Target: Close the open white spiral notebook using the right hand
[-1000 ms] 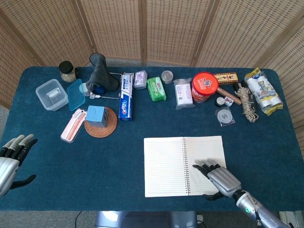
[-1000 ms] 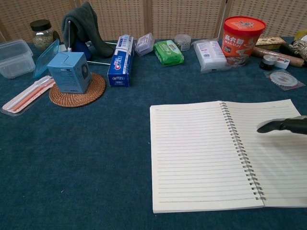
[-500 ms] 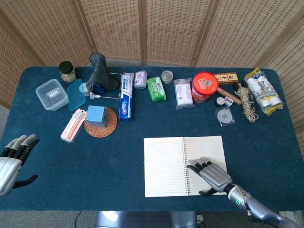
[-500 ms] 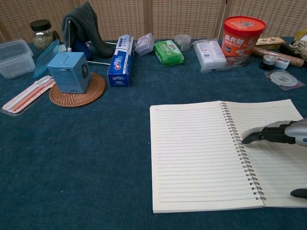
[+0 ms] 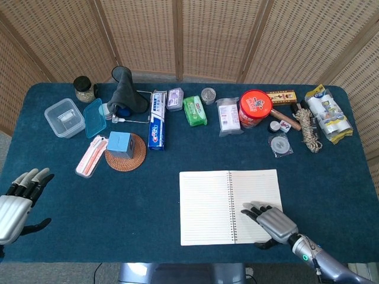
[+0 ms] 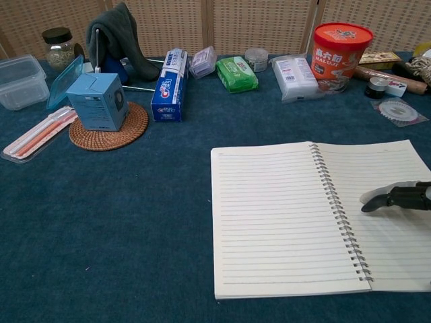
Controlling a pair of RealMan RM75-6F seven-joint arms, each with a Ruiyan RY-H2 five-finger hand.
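The white spiral notebook [image 5: 204,207] lies open and flat on the blue table, near the front edge, its spiral running down the middle. My right hand [image 5: 273,222] is palm-down over the lower part of the right page, fingers stretched toward the spiral and thumb out to the side, with nothing in its grip. The chest view shows only its dark fingertips [image 6: 397,197] low over the right page of the notebook [image 6: 269,215]; whether they touch the paper I cannot tell. My left hand [image 5: 18,202] hangs at the front left corner with its fingers apart and holds nothing.
Many items line the back of the table: a red tub [image 5: 255,108], a toothpaste box [image 5: 156,120], a green pack [image 5: 195,110], a clear container [image 5: 63,118] and twine [image 5: 307,127]. A blue box [image 5: 120,144] stands on a woven coaster left of the notebook.
My right hand reached left toward the spiral, then drew back to the right over the right page. My left hand drifted slightly right. The notebook stayed flat.
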